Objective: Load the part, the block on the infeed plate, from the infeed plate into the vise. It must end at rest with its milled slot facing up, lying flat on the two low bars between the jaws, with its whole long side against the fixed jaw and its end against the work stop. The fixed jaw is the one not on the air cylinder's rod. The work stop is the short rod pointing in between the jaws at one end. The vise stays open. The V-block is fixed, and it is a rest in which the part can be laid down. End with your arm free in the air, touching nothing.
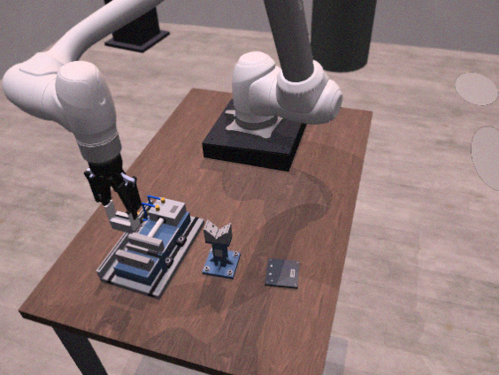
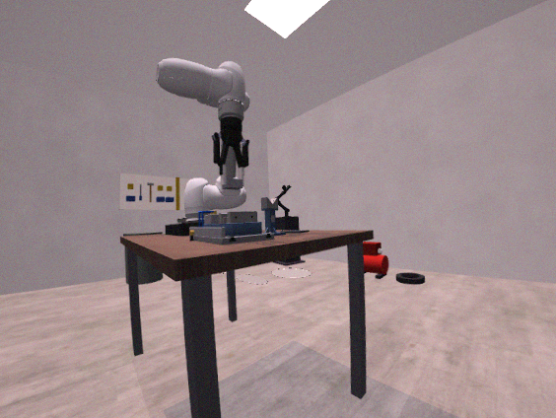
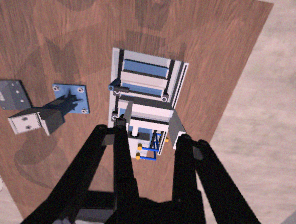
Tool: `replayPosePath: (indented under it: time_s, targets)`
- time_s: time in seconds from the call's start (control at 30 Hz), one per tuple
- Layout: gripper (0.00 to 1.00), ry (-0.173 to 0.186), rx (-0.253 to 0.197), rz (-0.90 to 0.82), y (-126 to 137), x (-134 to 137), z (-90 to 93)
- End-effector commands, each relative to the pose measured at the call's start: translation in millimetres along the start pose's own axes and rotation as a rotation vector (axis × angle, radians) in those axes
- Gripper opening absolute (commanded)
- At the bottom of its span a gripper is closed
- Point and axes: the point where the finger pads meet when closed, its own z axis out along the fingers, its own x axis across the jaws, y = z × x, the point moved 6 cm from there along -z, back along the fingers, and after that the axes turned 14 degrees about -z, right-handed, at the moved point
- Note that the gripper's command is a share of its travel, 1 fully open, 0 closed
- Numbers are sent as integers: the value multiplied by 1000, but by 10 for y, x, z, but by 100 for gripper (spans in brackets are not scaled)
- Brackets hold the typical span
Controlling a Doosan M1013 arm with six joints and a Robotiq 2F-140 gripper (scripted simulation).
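Note:
My gripper (image 1: 119, 211) is shut on the part (image 1: 120, 221), a light grey block, and holds it in the air above the table. It hangs beside the air cylinder (image 1: 167, 211) end of the vise (image 1: 148, 248), well above it in the side view (image 2: 232, 178). In the wrist view the part (image 3: 148, 114) sits between my fingers, over the cylinder end of the vise (image 3: 147, 80). The two jaws (image 1: 139, 251) stand apart with nothing between them. The infeed plate (image 1: 282, 272) is bare. I cannot tell which way the slot faces.
The V-block (image 1: 218, 236) stands on its blue base between the vise and the infeed plate; it also shows in the wrist view (image 3: 35, 120). The arm's black base (image 1: 254, 139) sits at the table's far end. The table's left edge is close to the vise.

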Motion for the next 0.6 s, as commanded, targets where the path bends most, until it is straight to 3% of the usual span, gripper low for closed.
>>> replayPosePath:
  time_s: [0.0,0.57]
  targets:
    - [0,-3,-4,-3,18,20,149]
    - [0,-3,-4,-3,17,27,397]
